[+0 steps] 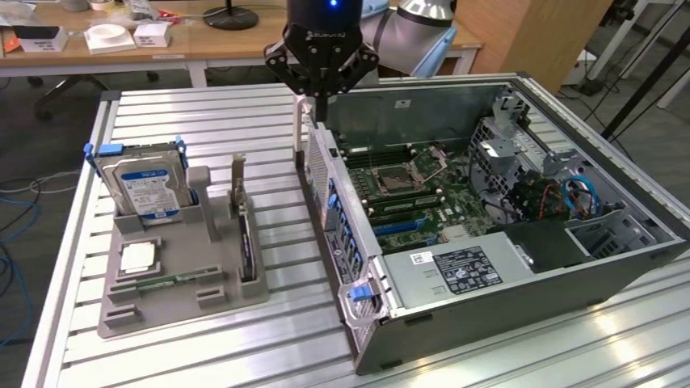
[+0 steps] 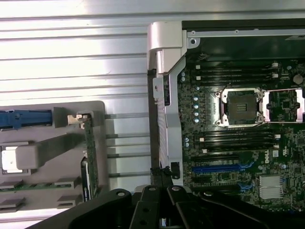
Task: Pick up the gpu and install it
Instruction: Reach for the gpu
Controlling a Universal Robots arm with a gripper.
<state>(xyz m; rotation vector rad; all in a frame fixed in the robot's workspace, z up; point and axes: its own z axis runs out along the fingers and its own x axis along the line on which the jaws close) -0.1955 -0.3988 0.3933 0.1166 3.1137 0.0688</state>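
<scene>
Collision is looming: the hand (image 1: 320,97), closed and empty, is hovering above the case (image 1: 561,283) rear wall, while the gpu (image 1: 247,234) is standing in the tray (image 1: 161,319), well apart. Descending here is risking a strike.

- Gripper (image 1: 320,97): points straight down, fingers drawn fully together, tips meeting.
- Wrist (image 1: 323,16): black housing with a blue light lit, standing vertically above the gripper.
- Arm (image 1: 426,20): grey segment leads off behind the wrist toward the exterior view's right.
- Finger linkages (image 2: 147,207): black, folded inward, symmetrical.
</scene>
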